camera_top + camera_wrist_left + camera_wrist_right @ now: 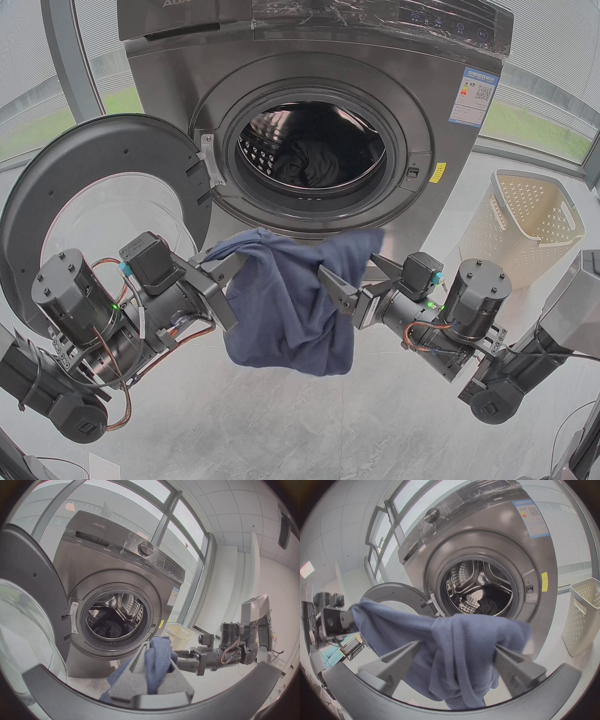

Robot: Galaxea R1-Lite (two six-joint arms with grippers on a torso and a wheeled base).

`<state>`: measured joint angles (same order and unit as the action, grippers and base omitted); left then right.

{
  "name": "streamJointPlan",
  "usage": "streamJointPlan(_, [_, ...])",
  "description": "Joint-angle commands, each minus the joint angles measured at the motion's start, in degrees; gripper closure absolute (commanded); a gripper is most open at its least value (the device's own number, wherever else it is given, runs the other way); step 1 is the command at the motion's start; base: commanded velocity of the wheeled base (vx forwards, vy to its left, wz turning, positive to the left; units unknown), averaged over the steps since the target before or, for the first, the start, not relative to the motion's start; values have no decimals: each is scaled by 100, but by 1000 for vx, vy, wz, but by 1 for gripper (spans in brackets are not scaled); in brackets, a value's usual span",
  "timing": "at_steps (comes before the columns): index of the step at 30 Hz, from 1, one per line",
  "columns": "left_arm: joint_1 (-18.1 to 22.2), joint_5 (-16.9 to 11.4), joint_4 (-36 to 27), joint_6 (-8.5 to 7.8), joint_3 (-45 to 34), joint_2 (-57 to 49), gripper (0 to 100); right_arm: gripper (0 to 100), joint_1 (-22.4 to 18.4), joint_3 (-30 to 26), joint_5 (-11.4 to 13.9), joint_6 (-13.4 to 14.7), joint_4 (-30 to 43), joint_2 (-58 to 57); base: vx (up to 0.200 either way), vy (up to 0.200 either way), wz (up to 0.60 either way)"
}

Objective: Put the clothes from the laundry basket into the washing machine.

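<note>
blue garment [287, 312] slung between both end effectors in front of the open washing machine [162, 69].
hidden or unclear: the fingertips of the left end effector [240, 259] are buried in the bunched end of the cloth. a dark heap [309, 165] low in the drum [262, 144] is too dim to tell apart into pieces. the right arm cuts off the lower part of the laundry basket [531, 219]. surroundings: the door [94, 187] stands swung wide on the robot's left, behind the left arm. the basket stands on the floor [312, 425] to the right of the machine, apart from the garment. the garment sags outside the drum, below its mouth. pose: both arms sit low, angled inward toward the mouth. the left end effector is clamped on the garment's left end. the fingers of the right end effector [345, 262] stand apart, with the other end draped between them.
</note>
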<state>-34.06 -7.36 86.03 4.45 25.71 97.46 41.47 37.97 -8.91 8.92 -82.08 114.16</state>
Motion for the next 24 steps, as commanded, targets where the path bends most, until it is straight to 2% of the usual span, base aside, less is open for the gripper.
streamJointPlan(1, [5,147,10,3,171,62,100,0,-8,-229,3,-31,8,167,0,0,0])
streamJointPlan(7, [13,218,10,3,242,133,100,0,36,-255,3,-75,25,238,0,0,0])
streamJointPlan(12, [13,402,10,-14,250,256,100,0,133,-211,12,-84,-10,238,0,0,0])
streamJointPlan(18, [66,411,10,-14,180,361,100,0,300,-124,126,-75,-36,229,0,0,0])
streamJointPlan(22, [207,402,-165,-67,-207,387,100,0,405,-18,170,-75,-124,238,0,0,0])
streamJointPlan(24, [216,394,-306,-155,-347,387,100,0,449,17,188,-75,-124,238,0,0,0])
